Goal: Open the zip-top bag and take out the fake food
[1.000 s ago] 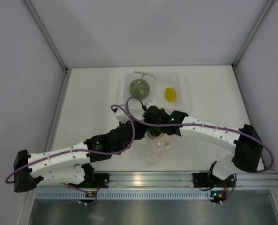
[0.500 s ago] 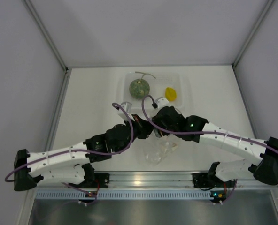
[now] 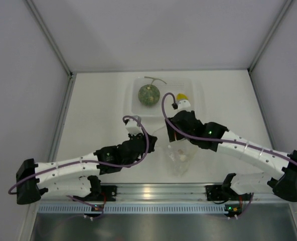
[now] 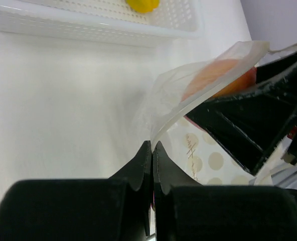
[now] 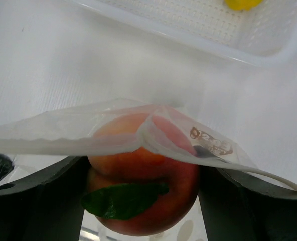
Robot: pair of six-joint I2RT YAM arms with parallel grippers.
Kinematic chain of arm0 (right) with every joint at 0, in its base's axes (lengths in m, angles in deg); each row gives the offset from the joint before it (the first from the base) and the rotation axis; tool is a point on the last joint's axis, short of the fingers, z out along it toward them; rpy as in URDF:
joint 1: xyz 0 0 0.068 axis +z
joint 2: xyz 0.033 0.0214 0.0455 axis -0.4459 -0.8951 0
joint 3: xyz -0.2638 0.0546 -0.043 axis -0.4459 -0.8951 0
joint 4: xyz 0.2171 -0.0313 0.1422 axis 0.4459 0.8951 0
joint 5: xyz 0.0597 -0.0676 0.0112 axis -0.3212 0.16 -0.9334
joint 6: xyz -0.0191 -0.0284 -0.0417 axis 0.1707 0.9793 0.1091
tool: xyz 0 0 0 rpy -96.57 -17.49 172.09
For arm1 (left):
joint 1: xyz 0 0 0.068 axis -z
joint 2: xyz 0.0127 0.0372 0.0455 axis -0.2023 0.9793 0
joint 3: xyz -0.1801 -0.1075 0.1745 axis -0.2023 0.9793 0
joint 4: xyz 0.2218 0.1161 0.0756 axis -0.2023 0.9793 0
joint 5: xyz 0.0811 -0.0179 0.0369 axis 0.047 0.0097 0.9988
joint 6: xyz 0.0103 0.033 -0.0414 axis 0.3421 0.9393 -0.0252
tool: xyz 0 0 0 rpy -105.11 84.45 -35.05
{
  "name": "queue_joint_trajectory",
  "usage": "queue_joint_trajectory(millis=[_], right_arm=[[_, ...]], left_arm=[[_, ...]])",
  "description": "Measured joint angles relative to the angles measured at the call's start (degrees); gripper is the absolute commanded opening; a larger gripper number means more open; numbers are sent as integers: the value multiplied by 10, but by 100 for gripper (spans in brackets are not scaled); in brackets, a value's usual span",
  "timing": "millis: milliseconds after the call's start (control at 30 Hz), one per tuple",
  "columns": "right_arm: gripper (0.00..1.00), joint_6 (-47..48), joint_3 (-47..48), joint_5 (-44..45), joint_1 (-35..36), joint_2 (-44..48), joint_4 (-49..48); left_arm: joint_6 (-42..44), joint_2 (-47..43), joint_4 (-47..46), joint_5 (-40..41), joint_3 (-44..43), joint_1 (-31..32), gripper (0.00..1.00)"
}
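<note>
Left claw (image 4: 152,146) is seen pressed tight together, and the curling edge of the zip-top bag (image 4: 174,90) is nipped at its tips. The right claw (image 5: 143,188) is spread wide around the orange-red fruit (image 5: 138,163), which is gripped between its two black fingers (image 5: 38,193), one on each side. The fruit's upper half is draped by the clear film of the bag, while its lower half and a green leaf (image 5: 123,200) are seen bare beneath the film's edge (whether the fruit sits wholly inside the pouch cannot be told). A small brown print is carried on the film near the right finger.

From above, the bag is found at the near middle of the white table (image 3: 98,110), between the two wrists and apart from the tub (image 3: 196,85). The tub, a clear rigid rectangle, is set toward the far edge of the table. Two pieces of the fake food are held in it: the mottled green melon (image 3: 148,94), with its thin stem curving toward the far wall, lies in the left half, and the yellow fruit (image 3: 182,96) lies in the right half, partly covered from above by the right arm's wrist camera. The two are kept well apart inside the tub.
</note>
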State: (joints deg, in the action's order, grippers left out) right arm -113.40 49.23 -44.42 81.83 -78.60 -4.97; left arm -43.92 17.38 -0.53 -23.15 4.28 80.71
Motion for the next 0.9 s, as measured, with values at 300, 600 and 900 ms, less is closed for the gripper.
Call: queue_joint_trajectory(millis=[300, 600, 900], right_arm=[[25, 23, -54, -112, 5, 55, -64], [25, 18, -104, -99, 8, 151, -190], [25, 8, -106, -32, 5, 171, -330]], left_arm=[[-5, 1, 22, 35, 0, 0, 0], [-10, 26, 16, 15, -20, 0, 0], [-12, 31, 28, 16, -21, 0, 0]])
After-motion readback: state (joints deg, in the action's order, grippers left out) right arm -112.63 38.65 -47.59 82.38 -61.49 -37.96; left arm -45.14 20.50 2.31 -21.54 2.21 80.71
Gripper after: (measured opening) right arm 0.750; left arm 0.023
